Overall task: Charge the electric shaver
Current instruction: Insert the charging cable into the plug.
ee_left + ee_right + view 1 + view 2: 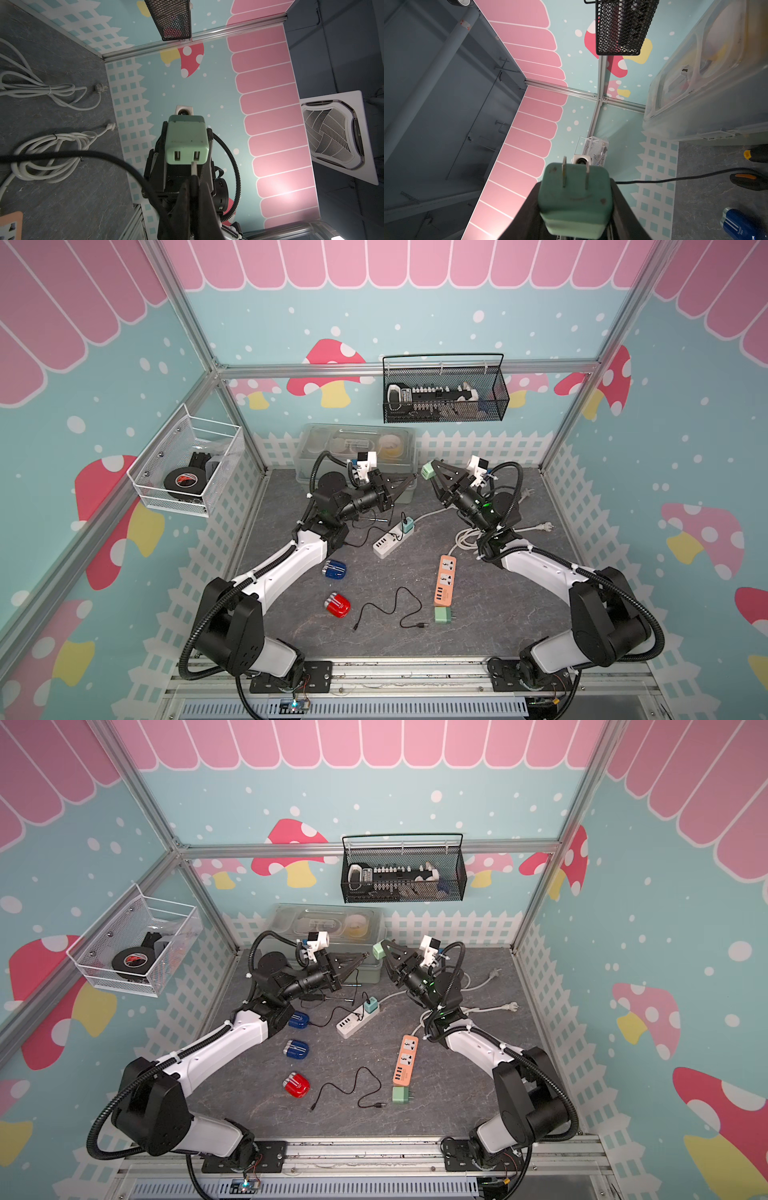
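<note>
A green charger, pinched in the right tool, is met by a cable plug clamped in the left tool; the blue shaver is seen uncabled on the worktop

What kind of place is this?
Probably a robot test booth, not a home: printed mushroom walls on a metal frame, two robot arms bolted to a front rail, an orange power strip on the grey table.
</note>
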